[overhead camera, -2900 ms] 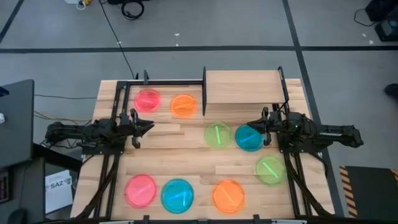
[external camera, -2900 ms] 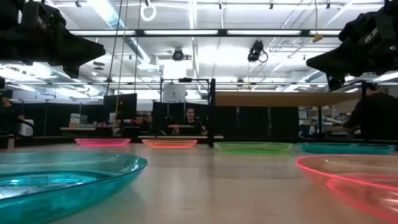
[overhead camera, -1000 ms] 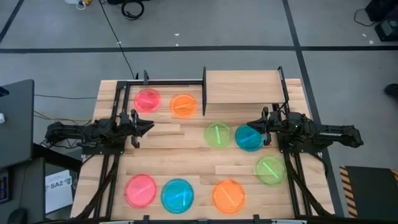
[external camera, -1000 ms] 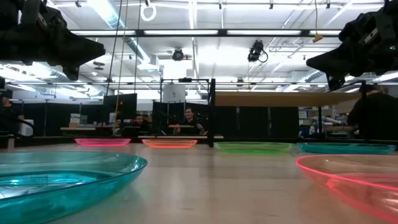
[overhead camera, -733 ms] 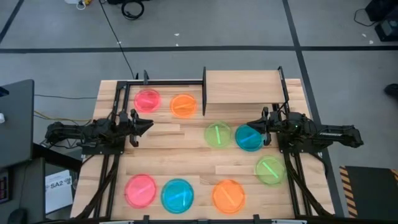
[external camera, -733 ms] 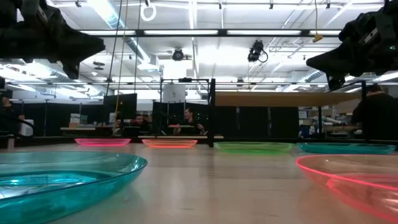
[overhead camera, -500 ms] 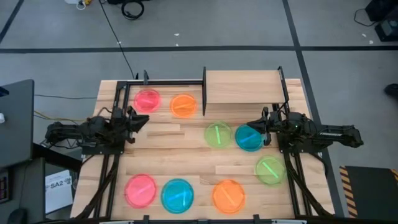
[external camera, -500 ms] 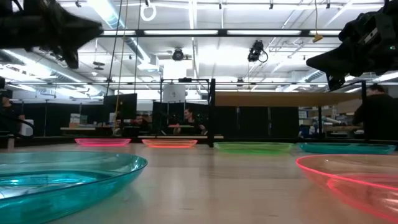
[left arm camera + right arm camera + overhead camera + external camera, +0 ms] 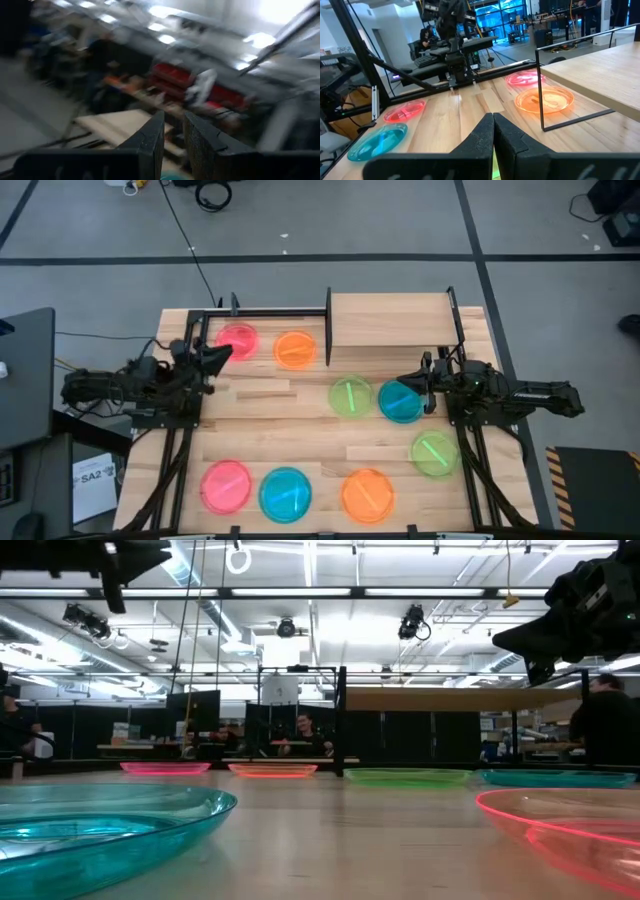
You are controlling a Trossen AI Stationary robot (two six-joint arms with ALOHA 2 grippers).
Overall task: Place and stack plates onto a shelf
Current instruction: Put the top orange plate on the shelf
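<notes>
Since the earlier pictures the left gripper [image 9: 222, 352] has swung toward the far left of the worktop [image 9: 300, 435] and risen; it now hangs beside the pink plate [image 9: 237, 340], its jaws a little apart and holding nothing. The right gripper [image 9: 424, 385] waits over the blue plate [image 9: 400, 402], jaws clenched and empty. A sign below the worktop's left edge reads "SA2" [image 9: 93, 476]. Eight plates show: two pink, two orange, two green, two blue, all on the worktop. The shelf [image 9: 390, 319] at the far right carries none.
</notes>
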